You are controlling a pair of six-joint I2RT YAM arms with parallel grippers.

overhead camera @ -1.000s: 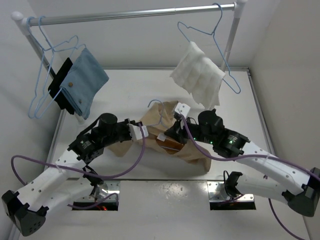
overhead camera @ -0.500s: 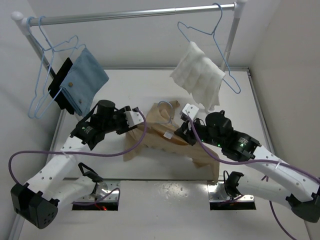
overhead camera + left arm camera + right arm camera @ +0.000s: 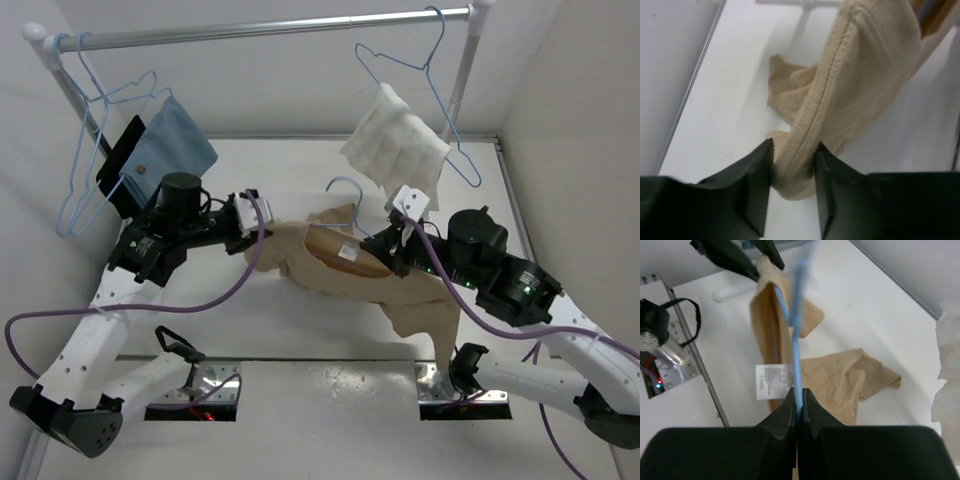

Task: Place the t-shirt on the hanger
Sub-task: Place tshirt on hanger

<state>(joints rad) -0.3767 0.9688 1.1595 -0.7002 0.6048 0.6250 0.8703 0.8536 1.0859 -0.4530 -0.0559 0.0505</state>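
While the left gripper [image 3: 792, 150] opens around a seam of the shirt [image 3: 400, 295], the right gripper [image 3: 798, 396] is clamped tight on the hanger [image 3: 795, 345] wire. Shirt's draped between the two above the table [image 3: 300, 335], hanger partly inside.

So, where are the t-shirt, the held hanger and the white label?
t-shirt [image 3: 315, 260], top external view, tan cloth between the arms.
hanger [image 3: 795, 355], right wrist view, its straight wire.
white label [image 3: 773, 381], right wrist view, its centre.
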